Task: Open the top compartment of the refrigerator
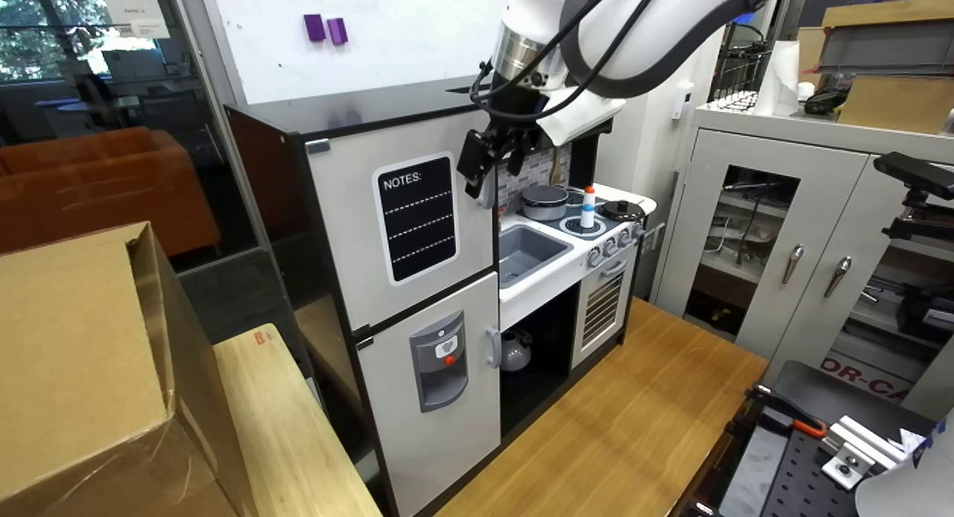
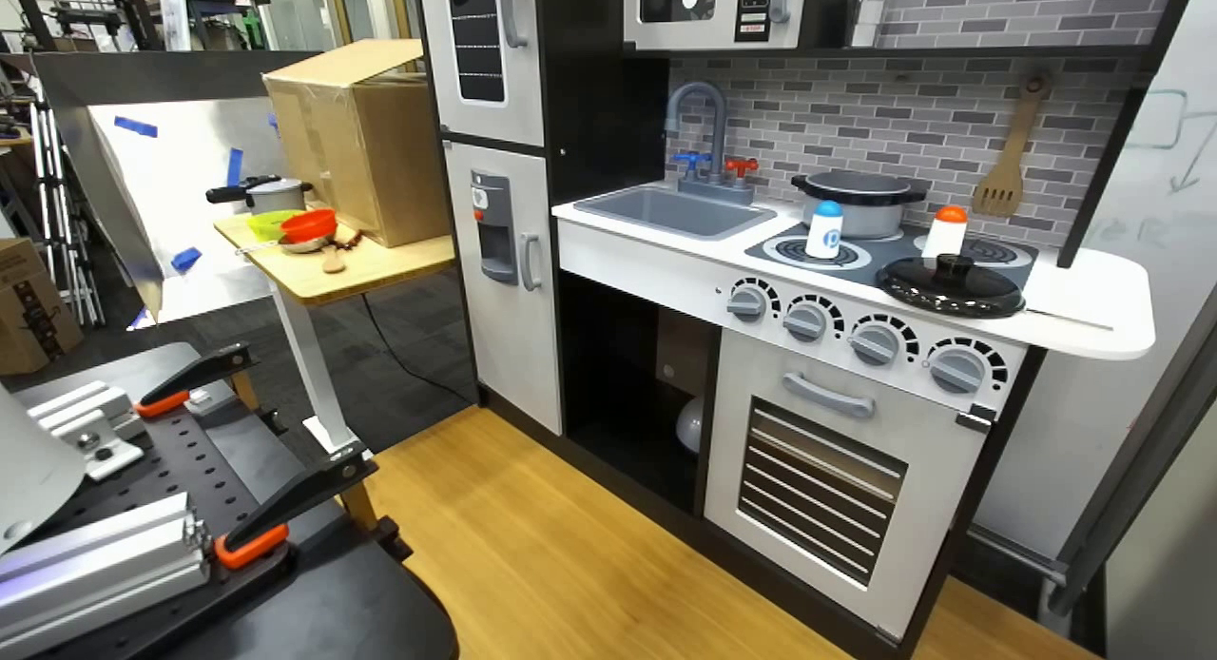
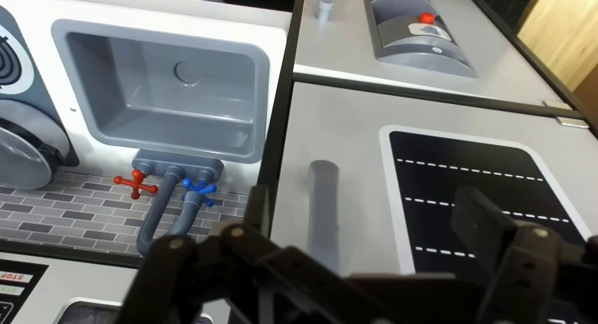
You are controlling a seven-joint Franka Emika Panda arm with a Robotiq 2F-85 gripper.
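here, closed top compartment, just beyond spread claw, contact unclear

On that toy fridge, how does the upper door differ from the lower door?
The upper door carries a black NOTES panel; the lower door carries a grey dispenser with a red button. In the wrist view, the open claw frames the upper door's handle, while the lower door's handle lies outside that opening. Both doors are pale, look shut and have grey handles.
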